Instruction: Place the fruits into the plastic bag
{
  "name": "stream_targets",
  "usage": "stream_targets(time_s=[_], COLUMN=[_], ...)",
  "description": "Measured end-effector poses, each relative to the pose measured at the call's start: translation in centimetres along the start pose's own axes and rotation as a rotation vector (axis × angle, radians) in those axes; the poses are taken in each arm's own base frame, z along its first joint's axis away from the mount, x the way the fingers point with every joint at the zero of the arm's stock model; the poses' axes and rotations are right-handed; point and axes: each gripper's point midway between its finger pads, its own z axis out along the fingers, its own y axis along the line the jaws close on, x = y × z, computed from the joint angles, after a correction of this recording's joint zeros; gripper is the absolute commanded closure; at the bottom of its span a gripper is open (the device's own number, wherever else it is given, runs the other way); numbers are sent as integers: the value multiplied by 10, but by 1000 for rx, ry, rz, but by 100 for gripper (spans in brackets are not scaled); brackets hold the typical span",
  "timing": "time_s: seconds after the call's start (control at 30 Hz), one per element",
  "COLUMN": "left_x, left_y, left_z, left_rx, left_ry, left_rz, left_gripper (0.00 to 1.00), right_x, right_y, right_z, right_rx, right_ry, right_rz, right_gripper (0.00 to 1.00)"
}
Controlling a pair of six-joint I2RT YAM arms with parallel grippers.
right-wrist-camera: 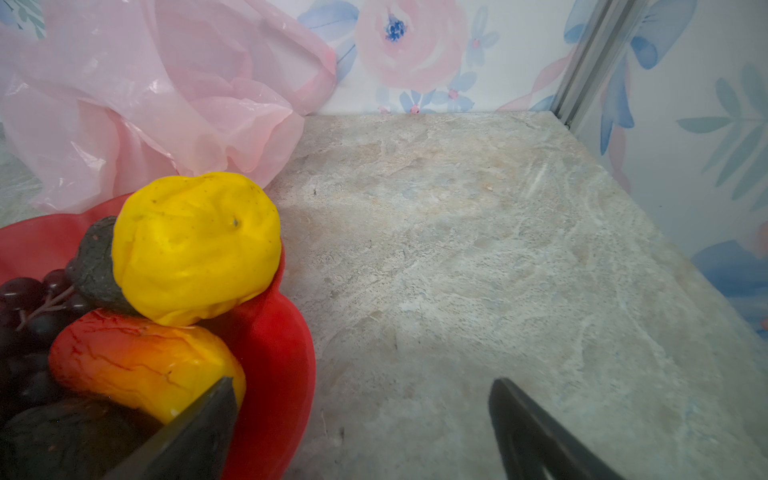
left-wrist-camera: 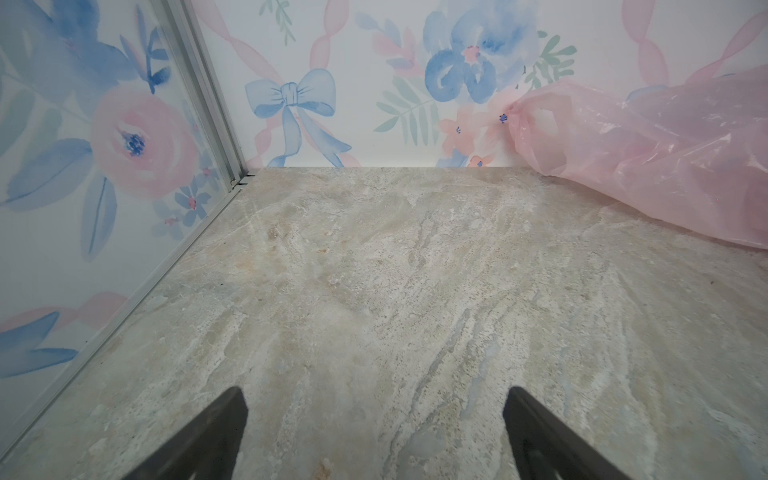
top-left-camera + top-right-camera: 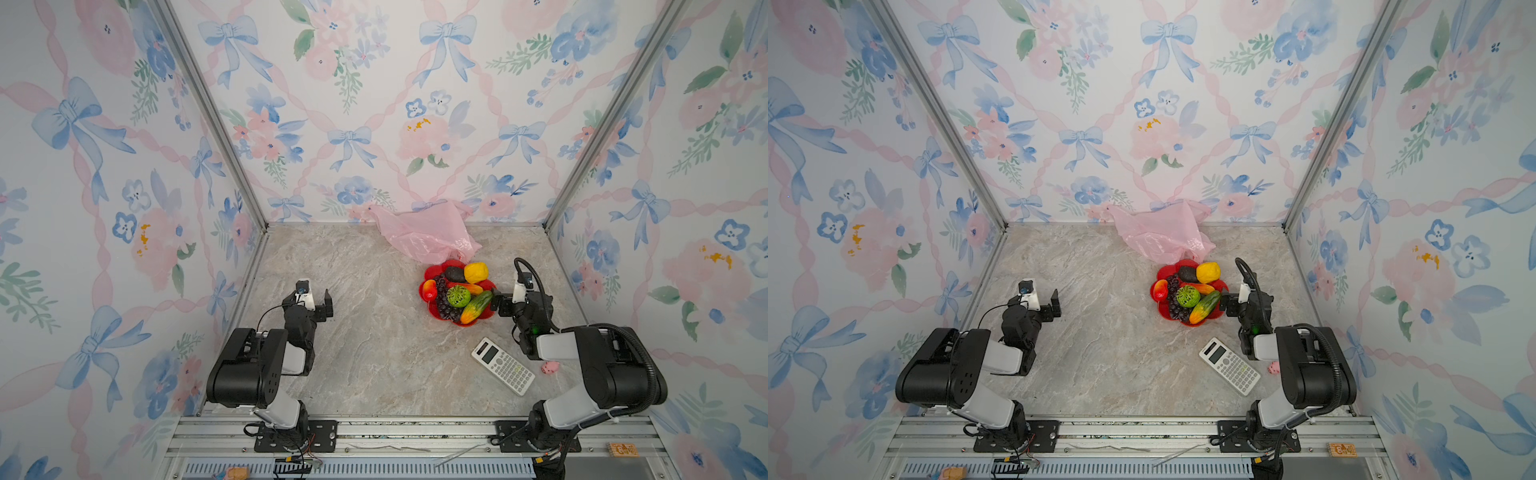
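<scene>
The fruits lie heaped on a red flower-shaped plate [image 3: 428, 273] right of the table's middle: a yellow lemon [image 3: 476, 272] [image 1: 195, 245], a dark avocado [image 3: 455, 274], a purple grape bunch [image 3: 444, 300], a bumpy green ball [image 3: 458, 296] and red-yellow mangoes [image 3: 429, 290] [image 1: 141, 365]. The pale-pink plastic bag [image 3: 424, 232] [image 2: 665, 158] lies crumpled against the back wall, just behind the plate. My right gripper [image 3: 515, 296] [image 1: 362, 384] is open at the plate's right edge, one finger over the rim. My left gripper [image 3: 311, 296] [image 2: 375, 390] is open over bare table at the left.
A white calculator [image 3: 503, 371] and a tiny pink pig figure [image 3: 550, 367] lie near the front right, beside the right arm. Flowered walls with metal corner posts close in the marble table on three sides.
</scene>
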Motion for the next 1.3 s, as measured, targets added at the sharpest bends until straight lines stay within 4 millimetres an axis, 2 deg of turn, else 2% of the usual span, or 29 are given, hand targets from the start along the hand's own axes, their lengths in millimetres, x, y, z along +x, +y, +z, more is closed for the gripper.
stream_targets(time_s=[0.27,0.4,0.6,0.7,0.87,1.0,1.13,1.17,1.23,1.3], left_x=[-2,-18,-52,-69,-119,-158,-169,-171,-178,-183], left_y=[0,2,10,20,35,38,33,30,24,14], left_z=[0,-5,-20,-26,-23,-25,-24,-23,-20,-16], left_rx=[-1,-6,-39,-89,-169,-173,-160,-154,-130,-94], left_ry=[-4,-42,-120,-143,-155,-159,-100,-83,-50,-12], left_rz=[-1,-5,-25,-70,-159,-218,-292,-306,-348,-389], left_gripper=[2,2,2,2,2,2,2,2,2,2], right_x=[0,-5,-44,-56,-68,-105,-156,-164,-173,-168], right_y=[0,-3,-11,-18,-42,-66,-82,-83,-81,-76], right_z=[0,-3,-8,-17,-32,-38,-43,-43,-39,-35], right_rx=[0,16,40,58,130,184,173,162,129,105], right_ry=[-1,12,-10,-26,-16,13,39,51,99,160], right_rz=[0,4,39,74,205,345,486,512,571,622], right_gripper=[4,4,4,4,4,4,4,4,4,4])
